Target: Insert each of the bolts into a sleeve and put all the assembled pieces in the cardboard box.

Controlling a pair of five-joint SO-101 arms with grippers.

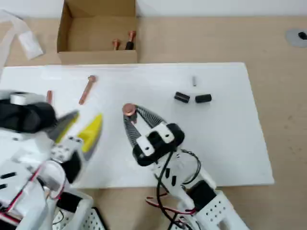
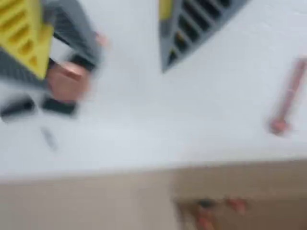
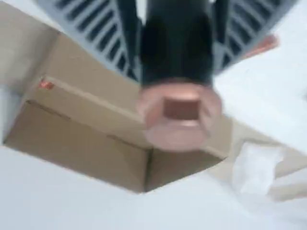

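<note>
On white mat (image 1: 225,158): two black sleeves (image 1: 182,97), two loose bolts (image 1: 87,89).

We see bare white sheet (image 1: 158,81) between the right tool (image 1: 130,113) with its black-sleeved copper bolt (image 1: 129,109) and the open brown cardboard box (image 1: 96,57); a loose copper bolt (image 1: 86,89) lies near.

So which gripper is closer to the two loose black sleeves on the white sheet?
Right. The right gripper, shut on a sleeved bolt, is mid-sheet, to one side of the black sleeves; the left gripper, open, is farther off, beyond the right one.
</note>
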